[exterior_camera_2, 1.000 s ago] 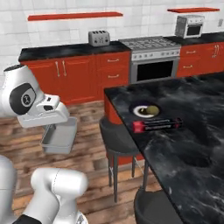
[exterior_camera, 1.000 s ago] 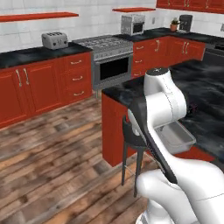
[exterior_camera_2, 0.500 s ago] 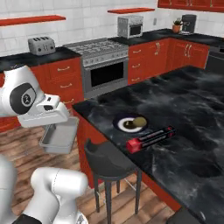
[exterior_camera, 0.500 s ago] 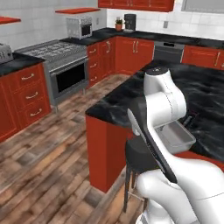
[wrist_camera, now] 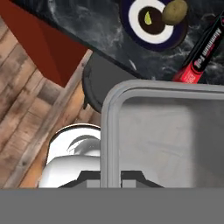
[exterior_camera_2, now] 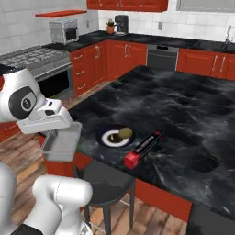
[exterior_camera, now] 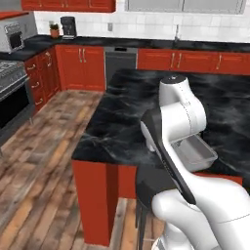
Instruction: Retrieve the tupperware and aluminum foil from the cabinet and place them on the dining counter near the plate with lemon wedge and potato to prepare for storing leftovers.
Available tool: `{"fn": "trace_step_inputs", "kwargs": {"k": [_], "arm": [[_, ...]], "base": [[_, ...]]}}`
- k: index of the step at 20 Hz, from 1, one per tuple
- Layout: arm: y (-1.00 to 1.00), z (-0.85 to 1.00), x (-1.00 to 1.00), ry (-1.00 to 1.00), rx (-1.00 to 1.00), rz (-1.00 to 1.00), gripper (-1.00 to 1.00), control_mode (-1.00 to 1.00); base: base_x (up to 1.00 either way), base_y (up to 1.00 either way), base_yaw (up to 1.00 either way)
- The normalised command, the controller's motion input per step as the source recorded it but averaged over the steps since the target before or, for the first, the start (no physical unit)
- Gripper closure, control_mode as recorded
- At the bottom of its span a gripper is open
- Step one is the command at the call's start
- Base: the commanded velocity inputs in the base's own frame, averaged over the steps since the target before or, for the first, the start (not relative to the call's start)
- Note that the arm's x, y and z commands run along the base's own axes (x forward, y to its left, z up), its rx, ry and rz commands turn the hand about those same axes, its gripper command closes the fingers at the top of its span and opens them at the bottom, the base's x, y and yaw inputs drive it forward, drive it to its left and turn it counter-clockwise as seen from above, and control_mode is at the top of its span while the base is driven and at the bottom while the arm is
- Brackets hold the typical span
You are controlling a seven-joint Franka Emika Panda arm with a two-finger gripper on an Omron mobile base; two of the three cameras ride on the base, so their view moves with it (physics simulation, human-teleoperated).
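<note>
Hand view: foil box reads "Aluminum Foil", white lettering.

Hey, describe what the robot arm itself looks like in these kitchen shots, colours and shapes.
The arm is glossy white with rounded, bulbous segments and dark bands at the joints. In the right base view one joint cap has a black round face with a small white mark. The hand there is a boxy white block, and a black strip runs down the link in the left base view.
</note>
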Motion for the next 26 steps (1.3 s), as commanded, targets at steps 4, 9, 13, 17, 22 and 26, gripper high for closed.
{"fn": "trace_step_inputs", "kwargs": {"k": [4, 9, 13, 17, 22, 26], "arm": [[0.0, 0.0, 0.0, 0.0, 0.0, 0.0, 1.0, 1.0], [0.0, 0.0, 0.0, 0.0, 0.0, 0.0, 1.0, 1.0], [0.15, 0.0, 0.07, -0.01, 0.0, -0.08, 1.0, -1.0], [0.64, -0.01, 0.11, 0.01, 0.0, -0.12, 1.0, -1.0], [0.76, -0.14, 0.16, 0.11, 0.0, 0.0, 1.0, -1.0], [0.93, -0.35, 0.47, 0.14, 0.0, 0.0, 1.0, -1.0]], "base": [[0.6, 0.17, -0.67], [0.65, 0.25, -0.64], [0.37, 0.39, -0.36], [0.0, 0.0, 0.0], [0.0, 0.0, 0.0], [0.0, 0.0, 0.0]]}}
